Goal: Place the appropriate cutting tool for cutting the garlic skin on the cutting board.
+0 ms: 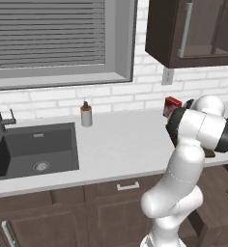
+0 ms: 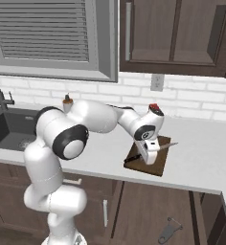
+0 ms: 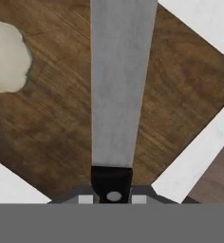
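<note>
Hovering over cutting board (image 2: 153, 165): gripper (image 2: 152, 149), jaws clamped on knife (image 3: 121, 85). Blade grey, above dark wood. Garlic (image 3: 7, 57) on board, beside blade.

1. Even, bright rendered light; the white counter (image 1: 121, 144) shows no glare.
2. No shadow lies beside the cutting board (image 2: 146, 160).
3. Hand view looks blurry, coarse around the garlic (image 3: 7, 57).

Soap bottle (image 1: 86, 114) beside dark sink (image 1: 36, 149), red box (image 1: 172, 105) near wall, counter (image 1: 121, 144) beneath.
</note>
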Available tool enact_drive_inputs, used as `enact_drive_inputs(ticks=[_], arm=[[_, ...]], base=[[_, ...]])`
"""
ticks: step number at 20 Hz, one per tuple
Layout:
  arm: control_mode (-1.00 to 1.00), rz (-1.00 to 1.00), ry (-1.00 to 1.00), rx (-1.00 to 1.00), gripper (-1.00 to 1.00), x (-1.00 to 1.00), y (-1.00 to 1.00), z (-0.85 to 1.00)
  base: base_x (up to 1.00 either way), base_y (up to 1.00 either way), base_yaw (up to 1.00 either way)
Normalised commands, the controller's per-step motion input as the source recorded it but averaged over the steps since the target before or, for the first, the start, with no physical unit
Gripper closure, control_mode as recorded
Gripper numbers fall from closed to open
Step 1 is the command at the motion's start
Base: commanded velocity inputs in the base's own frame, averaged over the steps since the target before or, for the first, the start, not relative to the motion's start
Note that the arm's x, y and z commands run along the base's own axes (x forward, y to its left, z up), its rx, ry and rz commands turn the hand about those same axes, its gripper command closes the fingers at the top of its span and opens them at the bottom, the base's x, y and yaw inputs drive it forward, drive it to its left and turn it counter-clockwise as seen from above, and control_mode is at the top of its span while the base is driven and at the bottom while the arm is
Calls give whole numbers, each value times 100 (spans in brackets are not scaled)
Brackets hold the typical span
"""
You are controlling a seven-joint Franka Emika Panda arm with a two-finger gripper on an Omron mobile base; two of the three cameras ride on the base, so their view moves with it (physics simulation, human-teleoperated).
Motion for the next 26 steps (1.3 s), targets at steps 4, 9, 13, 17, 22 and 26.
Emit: enact_drive_inputs(ticks=[4,9,13,17,22,26], arm=[[-100,0,6,0,100,16,24,-43],[-100,0,2,0,-100,9,29,-26],[-100,0,0,0,-100,-27,2,8],[-100,0,-7,0,-100,-87,0,59],[-100,2,-11,0,-100,-89,5,88],[-100,5,-12,0,-100,-86,20,91]], base=[[0,0,0],[0,0,0],[0,0,0],[0,0,0],[0,0,0],[0,0,0]])
